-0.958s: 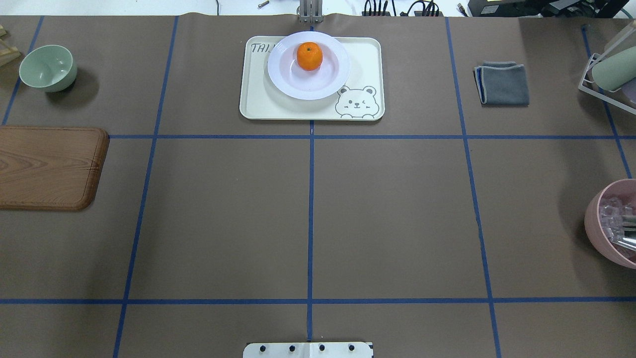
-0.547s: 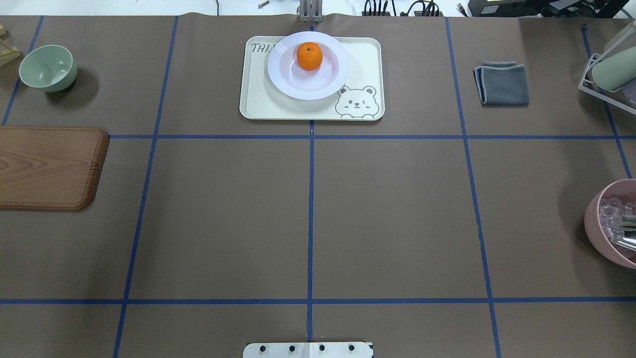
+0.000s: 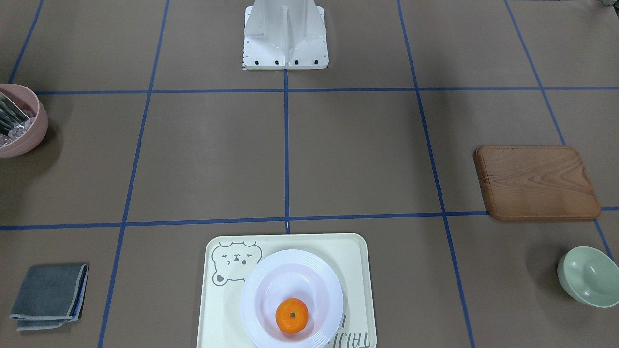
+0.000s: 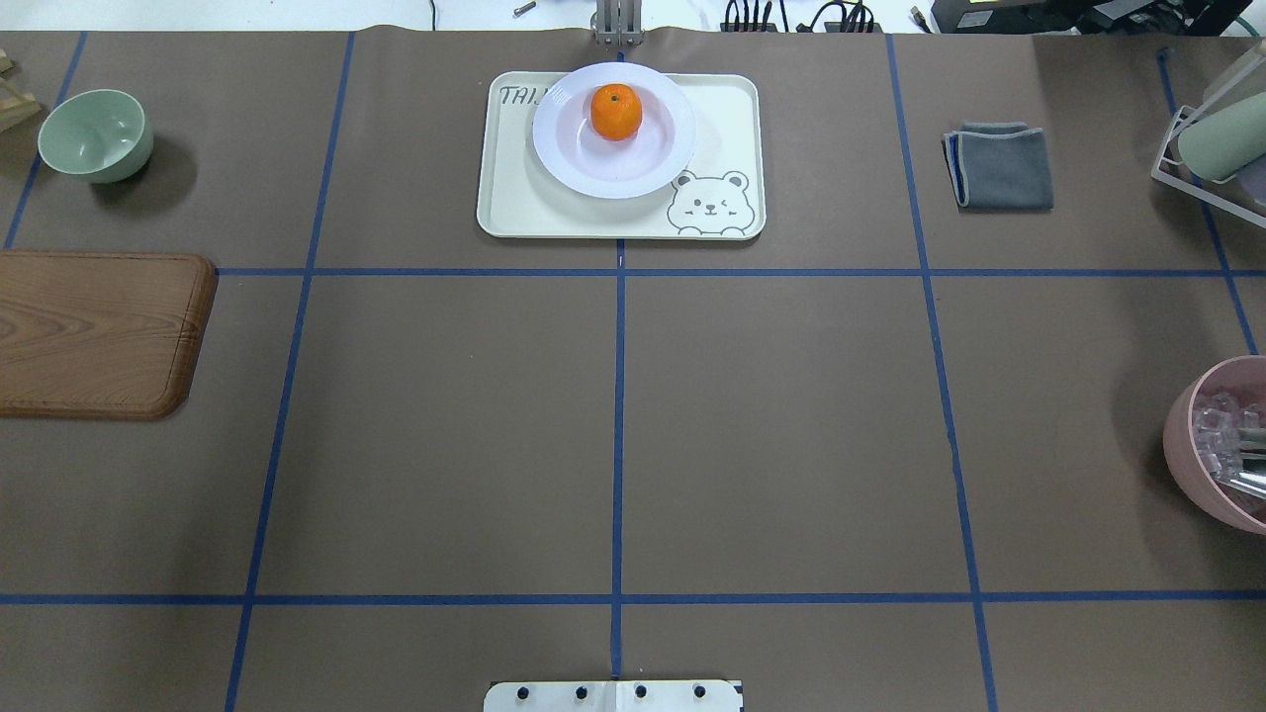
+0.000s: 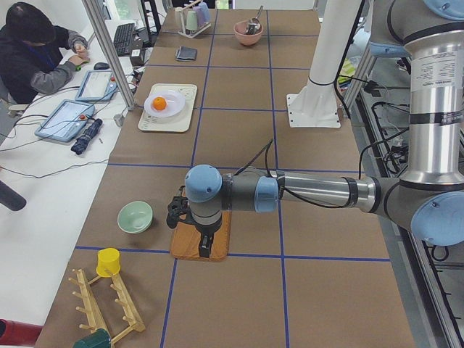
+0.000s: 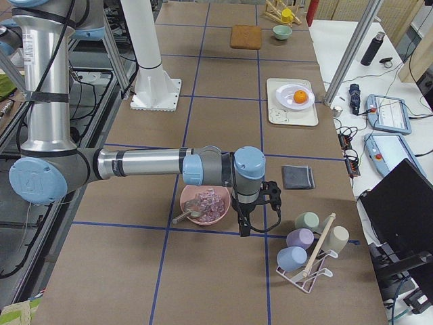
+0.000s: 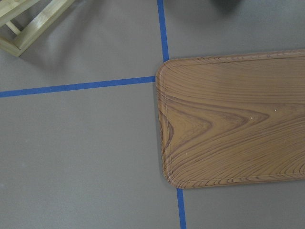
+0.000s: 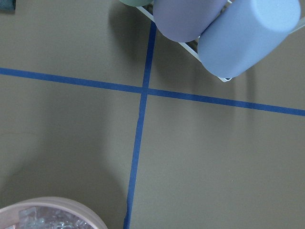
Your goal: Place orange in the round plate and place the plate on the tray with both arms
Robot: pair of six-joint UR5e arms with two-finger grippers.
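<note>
The orange (image 4: 616,111) rests inside the round plate (image 4: 613,173), and the plate stands on the tray (image 4: 727,114) at the table's far middle. From the front, the orange (image 3: 291,315) lies in the plate (image 3: 271,282) on the tray (image 3: 353,261). Neither arm is near it. In the exterior left view my left gripper (image 5: 205,250) hangs over the wooden board (image 5: 201,239). In the exterior right view my right gripper (image 6: 242,227) hangs beside the pink bowl (image 6: 203,206). I cannot tell whether either is open or shut.
A mint bowl (image 4: 96,134) and the wooden board (image 4: 94,331) lie at the left. A grey cloth (image 4: 1001,165), a cup rack (image 6: 308,250) and the pink bowl (image 4: 1221,445) are at the right. A person (image 5: 36,51) sits beyond the table.
</note>
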